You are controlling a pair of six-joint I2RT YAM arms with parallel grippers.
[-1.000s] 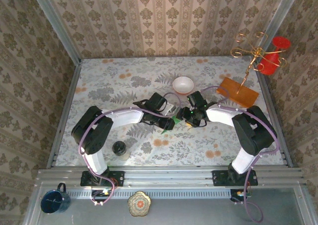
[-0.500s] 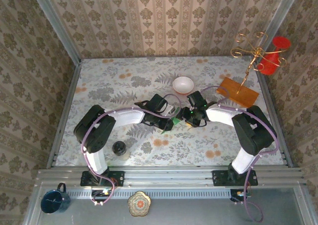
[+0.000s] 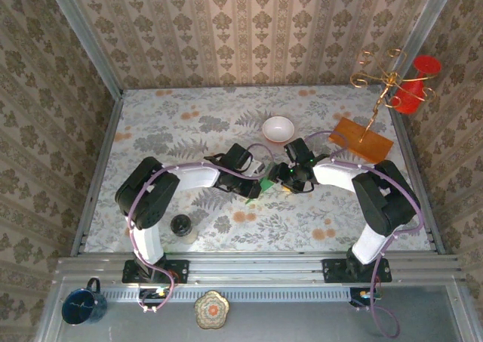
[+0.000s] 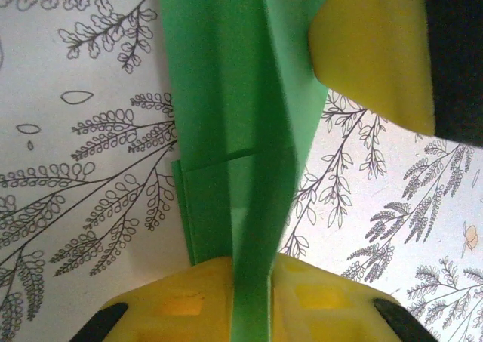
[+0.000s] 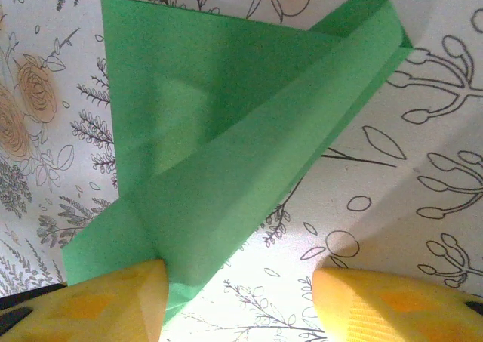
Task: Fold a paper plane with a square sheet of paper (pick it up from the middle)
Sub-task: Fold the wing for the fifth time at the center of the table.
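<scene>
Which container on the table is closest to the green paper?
The white bowl, just beyond the green paper. The dark jar stands farther off, toward the near left of the table.

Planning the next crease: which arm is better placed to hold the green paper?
Left. The left fingers pinch a raised fold of the green paper; the right fingers stand apart, one at its edge, one over table.

We log: paper plane [image 5: 226, 168] bright green | left tool [image 4: 253, 281] pads [image 4: 189, 304] yellow | worktop [image 3: 189, 130] white, grey fern and orange flower print | bowl [image 3: 278, 128] white | board [image 3: 361, 140] orange-brown | walls [image 3: 249, 32] beige damask | mug [image 3: 81, 304] dark blue
</scene>
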